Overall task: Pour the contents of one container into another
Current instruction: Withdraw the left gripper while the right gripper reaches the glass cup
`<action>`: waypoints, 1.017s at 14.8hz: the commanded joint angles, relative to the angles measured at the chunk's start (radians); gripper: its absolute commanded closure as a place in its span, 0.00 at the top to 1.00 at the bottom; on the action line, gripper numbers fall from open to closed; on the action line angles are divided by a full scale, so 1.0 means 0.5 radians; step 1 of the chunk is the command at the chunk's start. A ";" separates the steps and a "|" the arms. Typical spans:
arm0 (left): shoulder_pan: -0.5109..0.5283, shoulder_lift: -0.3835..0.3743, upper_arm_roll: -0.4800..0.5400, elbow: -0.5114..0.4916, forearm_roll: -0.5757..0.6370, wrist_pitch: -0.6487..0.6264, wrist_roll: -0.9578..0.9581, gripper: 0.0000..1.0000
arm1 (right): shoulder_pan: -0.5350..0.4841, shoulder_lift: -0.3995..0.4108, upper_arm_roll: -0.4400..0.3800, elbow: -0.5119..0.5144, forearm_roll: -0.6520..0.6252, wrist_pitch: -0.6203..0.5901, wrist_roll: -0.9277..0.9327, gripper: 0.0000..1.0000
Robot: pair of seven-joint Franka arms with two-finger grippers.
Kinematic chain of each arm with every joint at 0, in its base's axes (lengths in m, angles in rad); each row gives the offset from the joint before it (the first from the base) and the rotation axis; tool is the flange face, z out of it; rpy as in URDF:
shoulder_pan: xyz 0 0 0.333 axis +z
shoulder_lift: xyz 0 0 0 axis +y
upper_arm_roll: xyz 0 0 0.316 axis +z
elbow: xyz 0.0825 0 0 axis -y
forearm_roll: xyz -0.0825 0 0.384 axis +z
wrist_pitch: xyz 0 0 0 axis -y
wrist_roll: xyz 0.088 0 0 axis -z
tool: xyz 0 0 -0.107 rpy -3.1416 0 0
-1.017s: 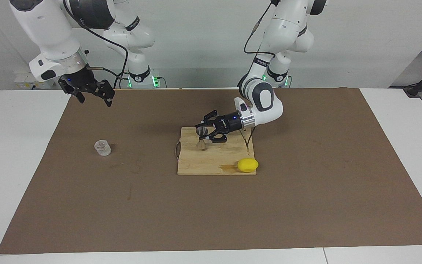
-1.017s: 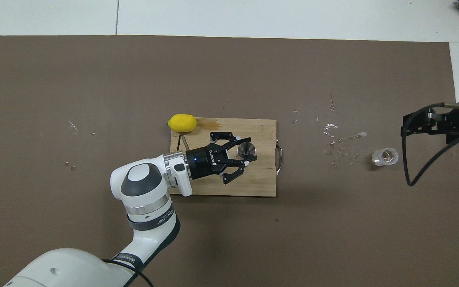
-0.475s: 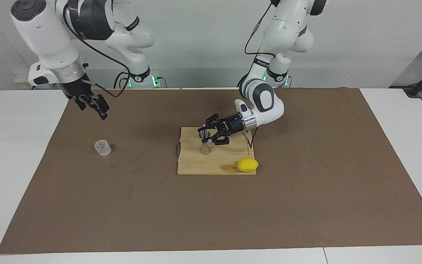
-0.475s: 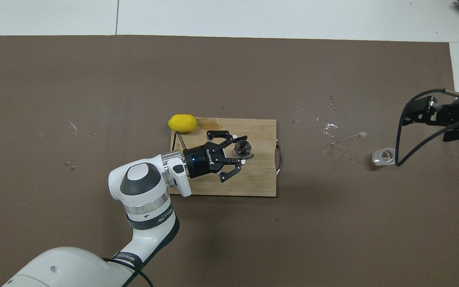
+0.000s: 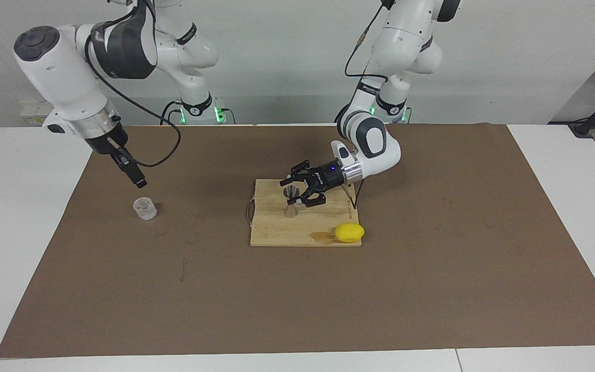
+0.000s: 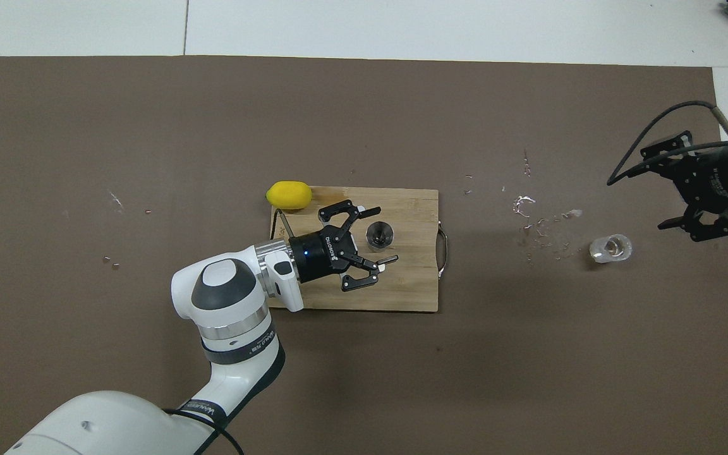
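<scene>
The grey metal jigger (image 5: pixel 291 201) stands upright on the wooden cutting board (image 5: pixel 302 233). My left gripper (image 5: pixel 296 191) is open, low over the board, with its fingers on either side of the jigger (image 6: pixel 378 234). In the overhead view the left gripper (image 6: pixel 384 234) shows a clear gap to each finger. The clear short cup (image 5: pixel 144 208) stands on the brown mat toward the right arm's end. My right gripper (image 5: pixel 137 177) hangs well above and to the side of the cup. In the overhead view the right gripper (image 6: pixel 655 189) is open, apart from the cup (image 6: pixel 610 248).
A yellow lemon (image 5: pixel 349 232) lies at the board's corner farther from the robots, also in the overhead view (image 6: pixel 289 194). The board (image 6: pixel 414 291) has a wire handle. Spilled droplets (image 6: pixel 538 227) lie on the mat between board and cup.
My left gripper set the jigger down on the board and opened around it. My right gripper turned and came down toward the clear cup.
</scene>
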 commanded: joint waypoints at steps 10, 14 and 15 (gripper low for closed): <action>0.423 -0.370 0.022 -0.481 0.543 -0.292 0.049 1.00 | -0.469 0.249 0.009 -0.350 0.632 0.423 0.143 0.97; 0.684 -0.527 0.034 -0.500 1.192 -0.329 0.006 1.00 | -0.491 0.246 0.009 -0.547 0.871 0.543 -0.043 0.96; 0.706 -0.570 0.043 -0.472 1.440 -0.342 -0.025 1.00 | -0.512 0.261 0.009 -0.590 0.927 0.549 -0.111 0.96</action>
